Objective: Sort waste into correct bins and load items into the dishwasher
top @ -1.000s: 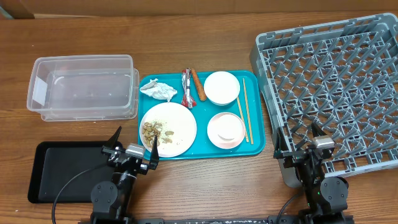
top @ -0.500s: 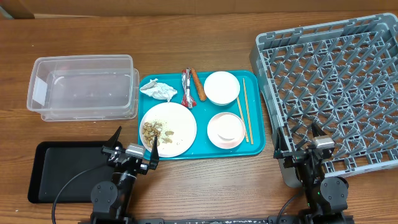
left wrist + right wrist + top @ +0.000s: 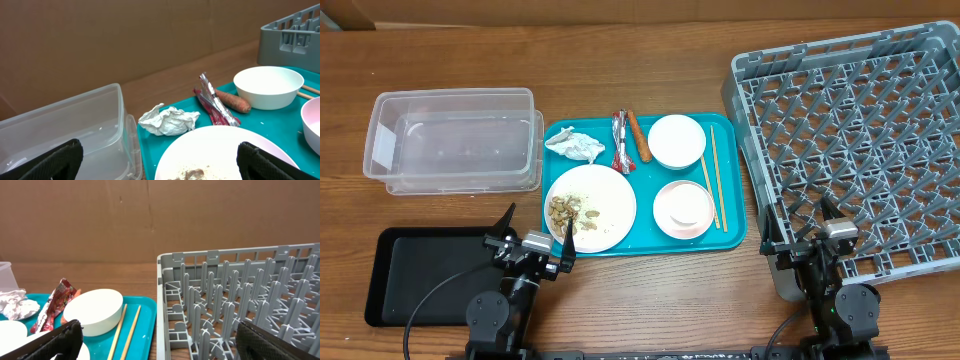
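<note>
On the teal tray (image 3: 740,238) lie a crumpled white napkin (image 3: 574,146), a red-and-white wrapper (image 3: 619,141), an orange carrot, a white plate (image 3: 603,196) with brown scraps (image 3: 565,210), a white bowl (image 3: 677,141), a pale-pink bowl (image 3: 683,209) and wooden chopsticks (image 3: 711,175). The clear tub (image 3: 452,141) is at the left, the black tray (image 3: 420,273) at the front left, the grey dish rack (image 3: 860,140) at the right. My left gripper (image 3: 534,238) is open and empty at the plate's near edge. My right gripper (image 3: 804,235) is open and empty at the rack's near left corner.
A brown cardboard wall stands behind the table in both wrist views (image 3: 125,35). Bare wooden table (image 3: 660,300) lies in front of the teal tray, between my two arms.
</note>
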`<act>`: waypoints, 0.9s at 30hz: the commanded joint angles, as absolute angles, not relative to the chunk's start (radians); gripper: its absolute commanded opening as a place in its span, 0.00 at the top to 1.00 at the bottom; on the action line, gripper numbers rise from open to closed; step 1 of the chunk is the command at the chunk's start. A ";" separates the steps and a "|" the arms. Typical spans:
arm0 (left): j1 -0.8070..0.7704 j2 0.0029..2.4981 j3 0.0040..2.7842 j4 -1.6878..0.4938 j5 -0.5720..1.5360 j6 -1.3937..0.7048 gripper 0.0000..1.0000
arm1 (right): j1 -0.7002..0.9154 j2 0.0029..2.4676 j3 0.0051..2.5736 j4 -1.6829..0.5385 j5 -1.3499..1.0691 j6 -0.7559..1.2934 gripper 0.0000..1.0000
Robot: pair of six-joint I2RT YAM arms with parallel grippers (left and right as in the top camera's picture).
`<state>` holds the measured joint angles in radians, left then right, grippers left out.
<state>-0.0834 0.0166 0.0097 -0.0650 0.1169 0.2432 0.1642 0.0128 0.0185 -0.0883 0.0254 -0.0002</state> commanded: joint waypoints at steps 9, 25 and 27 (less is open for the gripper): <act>-0.079 0.006 0.005 -0.065 0.121 0.255 0.00 | 0.162 0.004 0.008 -0.081 0.022 0.000 0.00; -0.079 0.008 0.084 0.131 0.349 -0.225 0.00 | 0.162 0.004 0.008 0.009 -0.093 0.005 0.00; -0.079 0.023 0.144 0.106 0.348 -0.220 0.00 | 0.162 0.004 0.009 0.031 -0.139 0.006 0.00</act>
